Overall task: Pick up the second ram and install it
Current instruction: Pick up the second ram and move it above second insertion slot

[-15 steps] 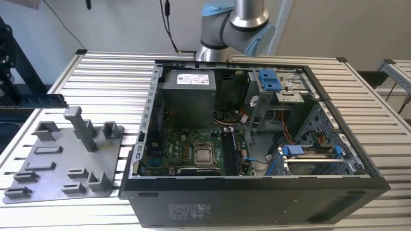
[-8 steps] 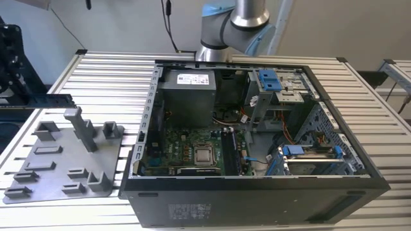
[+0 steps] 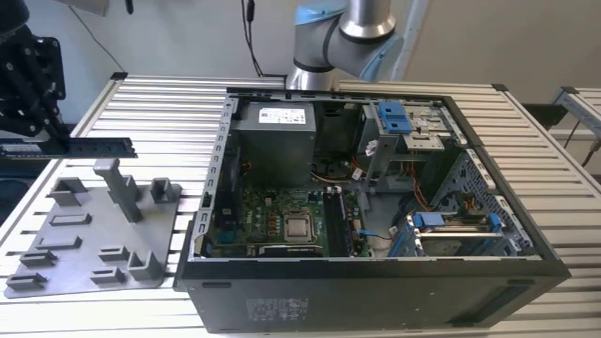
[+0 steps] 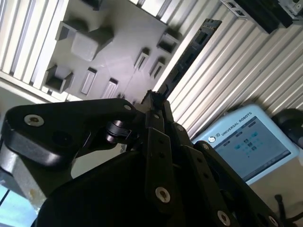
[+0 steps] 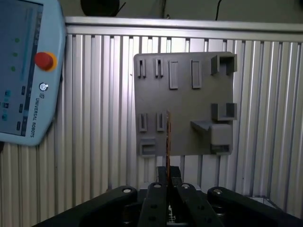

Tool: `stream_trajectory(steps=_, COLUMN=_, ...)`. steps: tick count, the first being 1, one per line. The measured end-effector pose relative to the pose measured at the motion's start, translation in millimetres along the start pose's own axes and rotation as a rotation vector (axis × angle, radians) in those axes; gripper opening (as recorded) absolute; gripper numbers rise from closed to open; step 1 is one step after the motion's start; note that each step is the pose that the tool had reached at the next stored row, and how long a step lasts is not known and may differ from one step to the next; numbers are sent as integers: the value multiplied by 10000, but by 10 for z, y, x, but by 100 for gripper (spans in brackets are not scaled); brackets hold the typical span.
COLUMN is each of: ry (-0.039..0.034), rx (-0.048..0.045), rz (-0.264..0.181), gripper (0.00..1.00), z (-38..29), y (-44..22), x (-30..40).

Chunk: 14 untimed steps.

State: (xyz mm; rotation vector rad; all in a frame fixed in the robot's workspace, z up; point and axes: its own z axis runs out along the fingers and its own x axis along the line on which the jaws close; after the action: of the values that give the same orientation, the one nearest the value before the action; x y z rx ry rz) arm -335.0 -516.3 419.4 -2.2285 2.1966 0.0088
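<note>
The second ram (image 3: 89,148) is a long dark stick held level above the table at the exterior view's left, over the far edge of the grey holder plate (image 3: 84,246). My gripper (image 3: 39,139), black, is shut on it near its middle. In the second wrist view the ram (image 4: 191,49) reaches out from the fingertips (image 4: 152,101) over the ribbed table. In the first wrist view it shows edge-on as a thin strip (image 5: 167,135) rising from my gripper (image 5: 168,177) in front of the holder plate (image 5: 182,101).
An open computer case (image 3: 376,282) lies at centre with its motherboard (image 3: 281,218) and black memory sockets (image 3: 334,222) exposed. A tall grey post (image 3: 122,186) stands on the holder plate. A teach pendant (image 5: 23,71) lies on the ribbed table (image 3: 160,105). The arm's base (image 3: 338,35) stands behind the case.
</note>
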Motion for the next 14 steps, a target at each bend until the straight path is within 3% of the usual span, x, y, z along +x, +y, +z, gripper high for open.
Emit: stream_trajectory(steps=14, ry=0, rx=-8, rz=0, gripper=14, z=2, y=-529, x=8)
